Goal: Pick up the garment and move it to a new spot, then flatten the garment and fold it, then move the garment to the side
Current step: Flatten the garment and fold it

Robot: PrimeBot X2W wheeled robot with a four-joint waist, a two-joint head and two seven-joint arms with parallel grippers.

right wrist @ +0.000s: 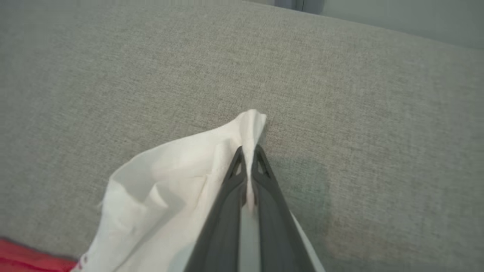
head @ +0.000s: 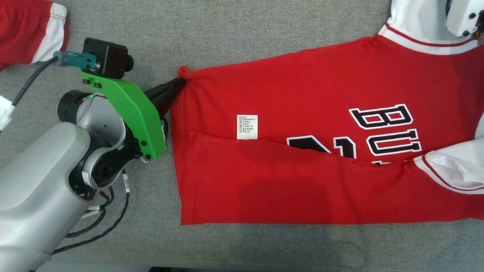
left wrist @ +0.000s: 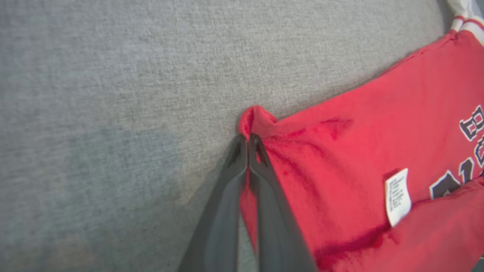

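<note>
Red fabric jersey (head: 302, 124) with white sleeves and black lettering: lies spread on grey woven fabric surface (head: 227, 34), one long flap lapping over the print. Left gripper (left wrist: 248, 139) clamped on the bunched red hem corner. Right gripper (right wrist: 248, 150) pinched tight on white sleeve edge.

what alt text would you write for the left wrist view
The left gripper is shut on a bunched corner of a red jersey lying on a grey fabric surface. A white care label and part of some black-and-white lettering show toward the right.
</note>
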